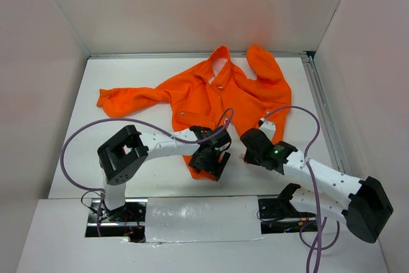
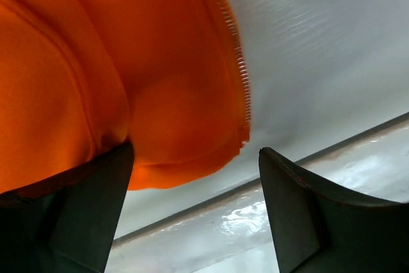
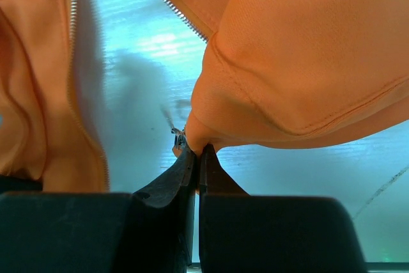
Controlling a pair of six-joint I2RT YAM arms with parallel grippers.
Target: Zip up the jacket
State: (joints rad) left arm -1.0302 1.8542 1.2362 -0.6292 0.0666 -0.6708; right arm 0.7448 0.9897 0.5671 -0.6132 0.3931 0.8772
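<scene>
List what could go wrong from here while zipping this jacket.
1. The right jaws are shut on only the tip of the jacket hem corner; a pull may slip it free.
2. The left jaws stand open, so the zipper edge between them is unheld and may shift.
3. The zipper halves lie apart, so their ends could misalign.

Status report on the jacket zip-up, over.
Left gripper open beside the jacket hem. Right gripper shut on its bottom corner. Zipper unzipped, halves apart. Nothing in the way.
</scene>
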